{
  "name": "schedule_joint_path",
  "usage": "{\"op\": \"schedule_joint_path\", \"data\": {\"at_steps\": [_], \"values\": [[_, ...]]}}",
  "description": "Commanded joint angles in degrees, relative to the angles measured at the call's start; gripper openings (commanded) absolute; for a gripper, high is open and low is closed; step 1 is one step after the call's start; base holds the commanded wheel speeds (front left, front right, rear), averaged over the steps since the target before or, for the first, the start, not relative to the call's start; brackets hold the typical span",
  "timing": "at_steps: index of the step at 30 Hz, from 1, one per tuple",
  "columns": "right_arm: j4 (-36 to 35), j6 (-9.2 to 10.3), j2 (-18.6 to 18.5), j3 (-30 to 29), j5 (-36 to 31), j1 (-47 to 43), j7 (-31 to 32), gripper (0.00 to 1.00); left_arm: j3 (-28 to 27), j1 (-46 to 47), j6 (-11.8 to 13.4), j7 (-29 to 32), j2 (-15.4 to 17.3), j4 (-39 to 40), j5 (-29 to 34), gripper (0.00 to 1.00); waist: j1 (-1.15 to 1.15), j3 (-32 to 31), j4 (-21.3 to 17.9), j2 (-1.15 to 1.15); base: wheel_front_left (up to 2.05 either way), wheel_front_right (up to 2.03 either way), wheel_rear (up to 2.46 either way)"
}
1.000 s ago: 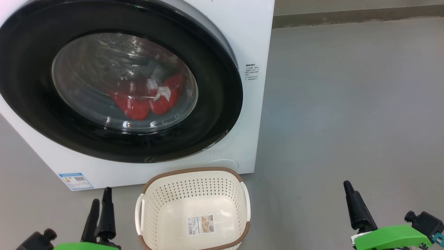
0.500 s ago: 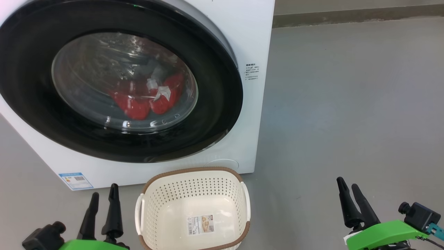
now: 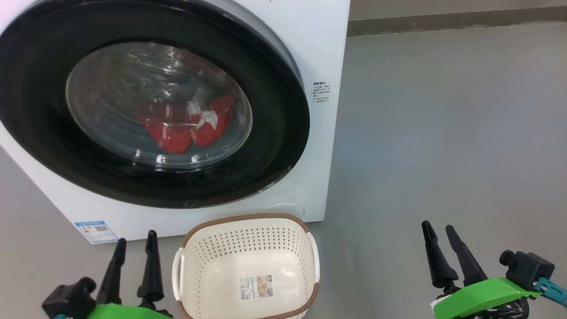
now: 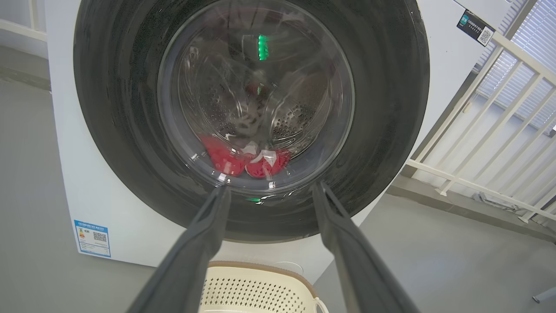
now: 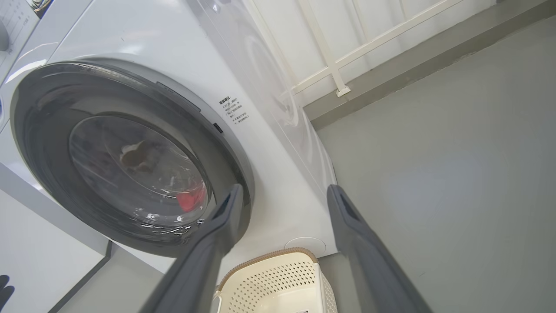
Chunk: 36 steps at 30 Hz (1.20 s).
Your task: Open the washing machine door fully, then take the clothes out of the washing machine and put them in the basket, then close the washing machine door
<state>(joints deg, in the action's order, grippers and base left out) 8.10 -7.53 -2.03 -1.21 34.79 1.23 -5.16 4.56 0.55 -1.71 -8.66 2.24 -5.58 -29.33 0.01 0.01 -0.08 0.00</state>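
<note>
Locate the left gripper [image 3: 137,237] low at the left, over the floor [image 3: 443,133] just in front of the washing machine [image 3: 323,53], fingers spread wide, gripping nothing. Read the washing machine door [image 3: 283,146] as slightly ajar: black rim standing off the white front, a gap visible at its right edge. Look through the glass [image 3: 110,88] to find the clothes [image 3: 177,135], red with white patches, lying at the bottom of the drum [image 4: 286,126]. Find the basket [image 3: 248,218] on the floor, close in front of the machine's lower right corner, below the door, holding nothing but a sticker [image 3: 256,286] on its bottom. Locate the right gripper [image 3: 437,226] well to the right of the basket, over the floor, fingers likewise spread wide, gripping nothing. Judge the task as not yet begun: no step done. Remaining: open the door fully, move the clothes into the basket, close the door.
</note>
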Motion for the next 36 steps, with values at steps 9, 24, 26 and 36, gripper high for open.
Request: {"op": "schedule_joint_path", "data": {"at_steps": [9, 24, 26, 36], "values": [[-3.28, 0.03, -0.66, 2.06, -7.40, 2.35, -1.37, 1.00, -0.36, 2.60, 1.32, -2.11, 1.45, 2.64, 8.19, 1.00, 0.00, -0.14, 0.02, 0.00, 0.00, 0.00, 0.00], [-5.47, 0.04, -0.77, 2.88, -16.69, 2.47, -2.70, 1.00, 0.83, 2.72, 2.44, -4.46, 1.97, 3.60, 17.56, 1.00, 0.00, -0.50, -0.10, 0.00, 0.00, 0.00, 0.00], [-5.74, 0.04, -0.78, 2.99, -18.08, 2.49, -2.89, 1.00, 0.98, 2.73, 2.66, -4.80, 2.03, 3.56, 18.84, 1.00, 0.00, -0.54, -0.12, 0.00, 0.00, 0.00, 0.00], [-6.90, 0.04, -0.85, 3.25, -24.44, 2.41, -3.69, 1.00, 1.68, 2.79, 3.84, -5.61, 2.39, 3.01, 24.32, 1.00, 0.00, -1.05, -0.05, 0.00, 0.00, 0.00, 0.00]]}}
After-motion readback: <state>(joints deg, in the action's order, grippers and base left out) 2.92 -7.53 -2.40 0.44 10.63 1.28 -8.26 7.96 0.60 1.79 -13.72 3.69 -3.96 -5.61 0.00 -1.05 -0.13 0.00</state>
